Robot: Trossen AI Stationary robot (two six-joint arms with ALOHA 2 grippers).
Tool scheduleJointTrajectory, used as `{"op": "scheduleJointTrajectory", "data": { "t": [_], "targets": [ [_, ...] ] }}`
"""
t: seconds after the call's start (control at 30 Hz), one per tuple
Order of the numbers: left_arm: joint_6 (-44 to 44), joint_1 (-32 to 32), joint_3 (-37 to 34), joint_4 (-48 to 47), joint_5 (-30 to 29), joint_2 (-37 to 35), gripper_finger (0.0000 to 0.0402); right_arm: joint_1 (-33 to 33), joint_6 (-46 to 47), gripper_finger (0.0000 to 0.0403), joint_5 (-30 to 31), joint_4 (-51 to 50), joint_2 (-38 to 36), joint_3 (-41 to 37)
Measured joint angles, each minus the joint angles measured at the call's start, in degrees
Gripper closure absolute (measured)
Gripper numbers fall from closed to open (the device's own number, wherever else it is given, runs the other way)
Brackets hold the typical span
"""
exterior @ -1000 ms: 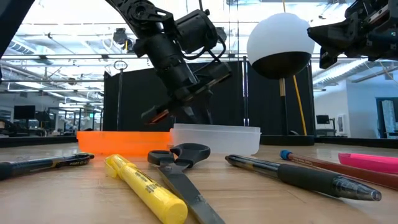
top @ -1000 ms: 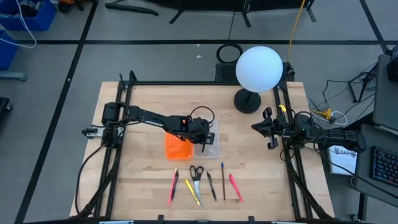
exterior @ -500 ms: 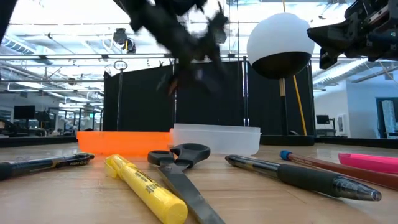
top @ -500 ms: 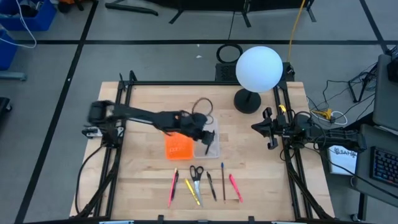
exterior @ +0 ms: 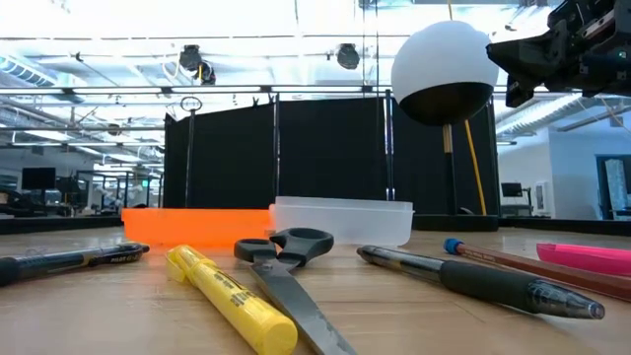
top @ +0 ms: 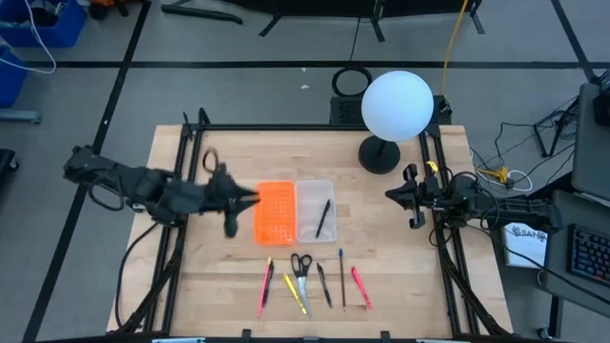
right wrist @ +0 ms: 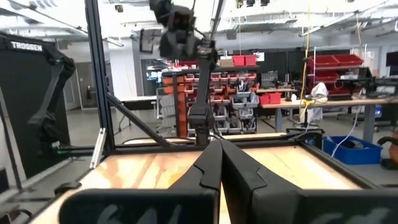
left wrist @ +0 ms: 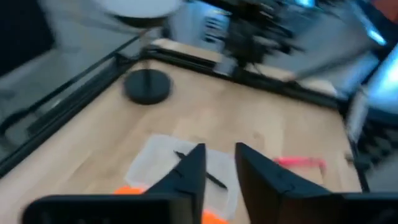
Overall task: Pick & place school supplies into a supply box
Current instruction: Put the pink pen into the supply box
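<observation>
High view: the left gripper (top: 232, 200) hangs over the bare table just beside the orange perforated piece (top: 274, 211), its fingers a narrow gap apart and empty. Next to that piece lies the clear supply box (top: 307, 191), with one black pen (top: 323, 218) inside. The remaining supplies lie in a row near the table's front edge, well apart from the box: a pink pen (top: 266, 283) touching a second black pen, a yellow highlighter (top: 296, 295), scissors (top: 301, 265), a third black pen (top: 324, 284), a blue-capped pencil (top: 342, 276) and a pink highlighter (top: 359, 285); such spacing probably lets each but the touching pens be grasped singly. The right gripper (top: 416, 198) waits at the table's right rail, fingers pressed together. The left wrist view confirms the gap between the fingers (left wrist: 190, 171) and the pen in the box, which the low view hides behind the box wall (exterior: 341, 219).
</observation>
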Motion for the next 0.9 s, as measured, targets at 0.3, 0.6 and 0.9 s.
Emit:
{"op": "scheduleJointTrajectory", "data": {
  "t": [0.3, 0.6, 0.9],
  "targets": [
    [20.72, -0.86, -29.27, 30.04, 8.97, -11.59, 0.0394, 0.00, -2.05, 0.0403, 0.03, 0.14, 0.00, 0.00],
    [26.69, -3.95, -43.17, 43.26, 7.55, -30.09, 0.0399, 0.00, -2.14, 0.0403, 0.05, -3.37, 0.87, 0.00],
    [31.13, -1.56, -54.56, 44.89, 11.62, -38.96, 0.0400, 0.00, -0.28, 0.0403, 0.21, -3.52, 2.81, 0.00]
  ]
}}
